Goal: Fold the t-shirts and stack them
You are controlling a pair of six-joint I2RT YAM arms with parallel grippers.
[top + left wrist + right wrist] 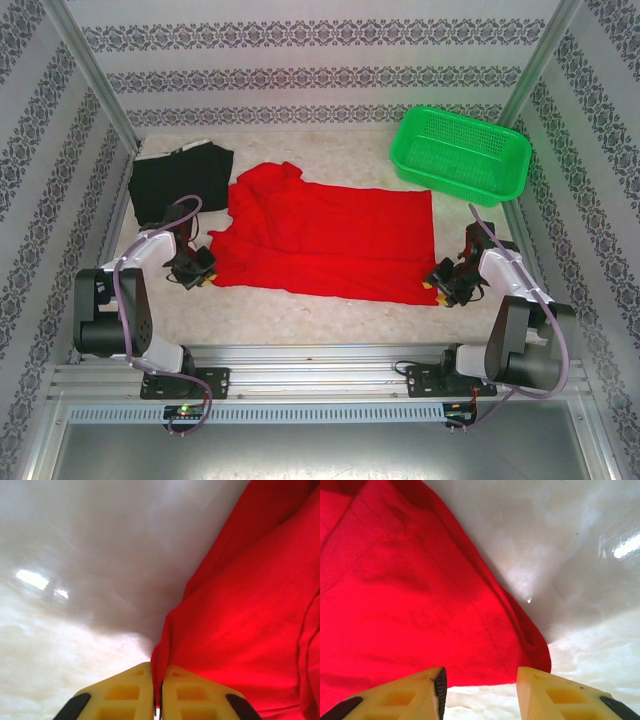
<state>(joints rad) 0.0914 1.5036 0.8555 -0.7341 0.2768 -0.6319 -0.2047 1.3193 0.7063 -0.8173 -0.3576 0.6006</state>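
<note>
My left arm [105, 315], lower left of the frame, and right arm [520, 330], lower right, were black-jointed with white shells, each trailing a mauve cable [117, 290]. My left gripper [158, 672] and right gripper [480, 675] had pale yellow, pocketed fingers [125, 695].

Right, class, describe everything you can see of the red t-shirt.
The red t-shirt is soft cloth, plain on its upper face, spread mostly flat across the table, bunched and wrinkled at its left end. The left gripper is shut on its near left corner; the right gripper stands open at its near right corner.
</note>
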